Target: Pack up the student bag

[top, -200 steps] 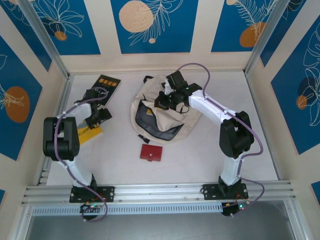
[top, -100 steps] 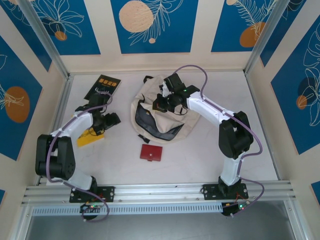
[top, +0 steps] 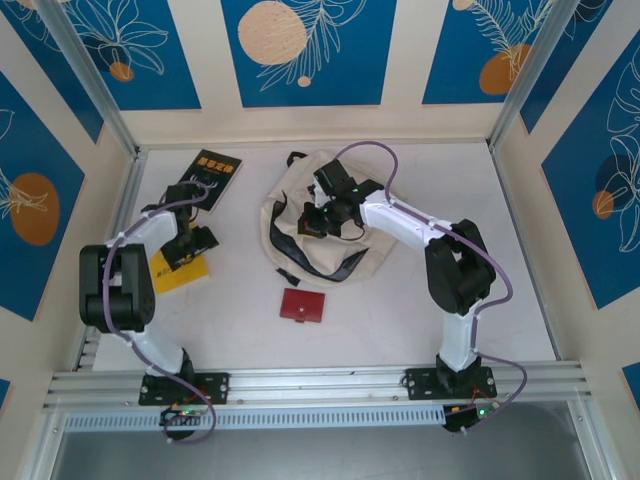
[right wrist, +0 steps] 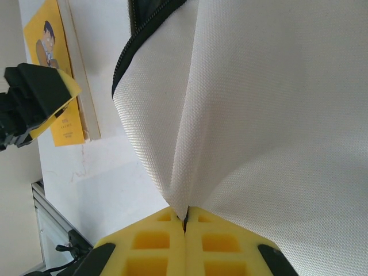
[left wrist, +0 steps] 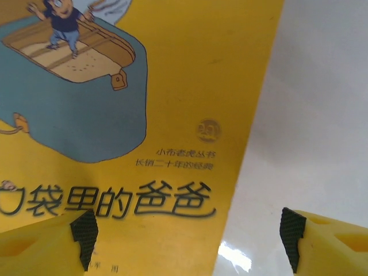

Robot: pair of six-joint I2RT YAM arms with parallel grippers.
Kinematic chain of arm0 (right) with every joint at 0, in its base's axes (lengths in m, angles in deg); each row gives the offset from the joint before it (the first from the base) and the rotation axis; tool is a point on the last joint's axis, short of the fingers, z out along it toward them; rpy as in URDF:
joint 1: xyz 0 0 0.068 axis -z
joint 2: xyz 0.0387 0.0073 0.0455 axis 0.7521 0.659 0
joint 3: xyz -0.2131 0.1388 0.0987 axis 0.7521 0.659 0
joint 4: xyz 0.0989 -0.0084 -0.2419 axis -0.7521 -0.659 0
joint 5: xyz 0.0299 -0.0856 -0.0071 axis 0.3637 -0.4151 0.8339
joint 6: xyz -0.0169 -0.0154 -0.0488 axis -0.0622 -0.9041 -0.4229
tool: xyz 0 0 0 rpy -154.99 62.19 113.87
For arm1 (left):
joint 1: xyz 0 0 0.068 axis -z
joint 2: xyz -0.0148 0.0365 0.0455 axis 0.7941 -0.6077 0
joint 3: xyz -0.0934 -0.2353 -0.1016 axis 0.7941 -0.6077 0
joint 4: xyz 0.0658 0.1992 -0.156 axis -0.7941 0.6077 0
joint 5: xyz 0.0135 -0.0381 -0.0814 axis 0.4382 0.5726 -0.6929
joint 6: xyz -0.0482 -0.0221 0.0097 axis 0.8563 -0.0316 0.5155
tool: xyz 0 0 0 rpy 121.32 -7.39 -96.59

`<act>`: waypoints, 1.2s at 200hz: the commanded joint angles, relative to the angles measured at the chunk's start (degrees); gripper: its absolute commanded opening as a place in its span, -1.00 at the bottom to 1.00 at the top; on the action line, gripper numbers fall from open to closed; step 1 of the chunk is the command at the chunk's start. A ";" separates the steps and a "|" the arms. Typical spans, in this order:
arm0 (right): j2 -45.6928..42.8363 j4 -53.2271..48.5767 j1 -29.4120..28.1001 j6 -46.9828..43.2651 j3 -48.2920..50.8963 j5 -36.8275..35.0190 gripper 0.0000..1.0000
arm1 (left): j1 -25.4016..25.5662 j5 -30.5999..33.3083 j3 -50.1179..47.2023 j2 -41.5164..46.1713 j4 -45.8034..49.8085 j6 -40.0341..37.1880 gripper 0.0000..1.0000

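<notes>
Top external: the bag (top: 290, 188) sits mid-table, and we judge nothing packed yet. Our right gripper (right wrist: 185, 221) is pinched tight on its cloth. The black book (top: 212, 175), yellow book (top: 178, 275) and wallet (top: 302, 306) lie outside. Our left gripper (left wrist: 190, 230) hangs wide, empty, over the yellow book.

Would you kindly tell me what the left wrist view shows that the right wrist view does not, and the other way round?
From the left wrist: the yellow book up close, its printed title and drawn blue tub legible, and the open left gripper straddling the book's edge, one finger over the cover, one over the white table.
From the right wrist: the right gripper shut on a fold of the student bag, with its black zipper trim above.
Shared: the yellow book, the left gripper over it, and the white table.
</notes>
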 commanded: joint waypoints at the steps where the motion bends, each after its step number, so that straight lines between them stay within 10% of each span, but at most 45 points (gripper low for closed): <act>1: 0.56 -0.97 -0.40 -0.34 0.47 0.04 -1.00 | 0.48 1.53 1.96 -2.14 2.53 -1.85 0.64; 174: -0.02 -3.98 -0.49 -2.19 1.85 -3.92 -1.00 | 21.25 -12.97 -8.16 9.50 -0.06 6.23 0.51; 240: -2.24 -9.14 -4.89 -9.90 -6.17 -13.89 -0.14 | 9.32 -9.14 -7.80 19.68 5.42 0.91 0.82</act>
